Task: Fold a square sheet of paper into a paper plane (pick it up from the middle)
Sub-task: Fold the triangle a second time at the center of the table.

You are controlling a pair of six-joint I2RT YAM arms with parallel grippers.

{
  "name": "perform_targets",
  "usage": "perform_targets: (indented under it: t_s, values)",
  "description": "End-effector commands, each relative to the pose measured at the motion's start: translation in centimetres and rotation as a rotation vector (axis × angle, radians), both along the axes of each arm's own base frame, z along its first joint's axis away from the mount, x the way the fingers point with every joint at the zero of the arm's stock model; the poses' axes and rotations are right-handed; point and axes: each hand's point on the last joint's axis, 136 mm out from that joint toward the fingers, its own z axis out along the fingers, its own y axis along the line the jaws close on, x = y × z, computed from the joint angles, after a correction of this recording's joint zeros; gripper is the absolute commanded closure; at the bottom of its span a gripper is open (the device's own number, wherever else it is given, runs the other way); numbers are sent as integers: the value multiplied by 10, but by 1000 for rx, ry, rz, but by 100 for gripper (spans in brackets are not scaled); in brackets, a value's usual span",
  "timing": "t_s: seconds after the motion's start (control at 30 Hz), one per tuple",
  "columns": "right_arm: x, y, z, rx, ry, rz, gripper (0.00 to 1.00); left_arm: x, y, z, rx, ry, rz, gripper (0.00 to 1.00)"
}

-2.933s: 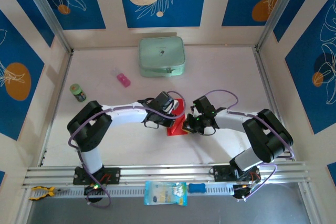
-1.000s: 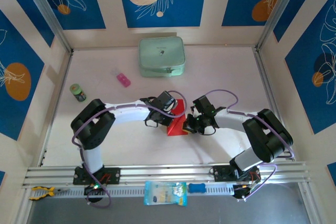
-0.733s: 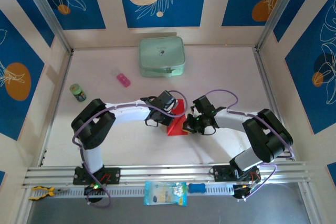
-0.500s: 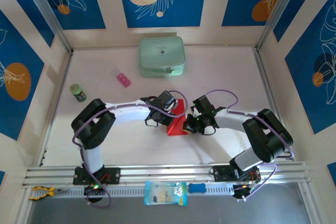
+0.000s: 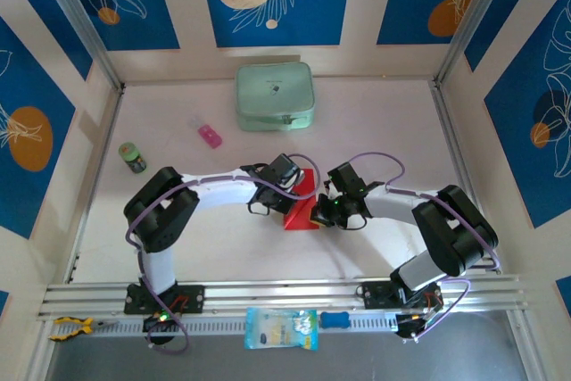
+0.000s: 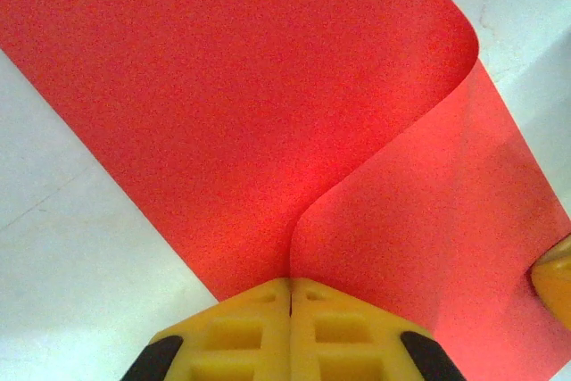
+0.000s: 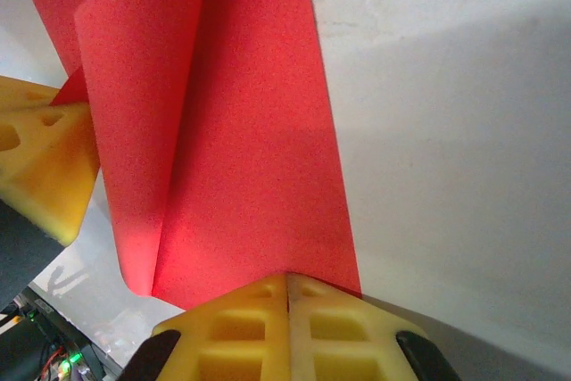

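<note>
Aluminium rail [image 5: 285, 294] runs along the near edge, with a blue-and-white packet [image 5: 280, 327] lying at 6 o'clock from the work. Past it the two arms bend inward and meet at the middle of the table [image 5: 393, 131].

There the square sheet of paper [image 5: 302, 217] is held between them, bright red and partly folded. One flap curls up and over in a soft, uncreased bend, while the rest lies flat on the white surface. The left gripper [image 6: 290, 285] is pressed fully closed, pinching the sheet at the foot of that curl. The right gripper [image 7: 287, 281] is also clamped tight, on the sheet's straight edge from the opposite side. Each wrist view catches the other gripper's yellow fingertip just beside the paper.

Bare table lies open at 2 o'clock, out to the right frame post, and the strip at 6 o'clock, between paper and rail, is open too.

A small green-lidded jar [image 5: 133, 157] stands at 10 o'clock near the left wall. A small pink block [image 5: 210, 136] lies at 11 o'clock, well apart from the paper. The pale green case [image 5: 275, 95] sits at 12 o'clock, close to the back wall.
</note>
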Motion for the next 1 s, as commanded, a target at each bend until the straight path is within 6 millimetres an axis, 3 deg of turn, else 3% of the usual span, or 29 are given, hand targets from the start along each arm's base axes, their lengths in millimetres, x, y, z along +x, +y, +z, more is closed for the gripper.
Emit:
perform_targets:
  t_s: [0.0,0.97]
  values:
    - [-17,-13,-12,-66,70,7,96,4,-2,3,-13,6,-12,99]
    - [-19,-15,-14,-71,78,10,96,9,-1,10,-7,-20,2,98]
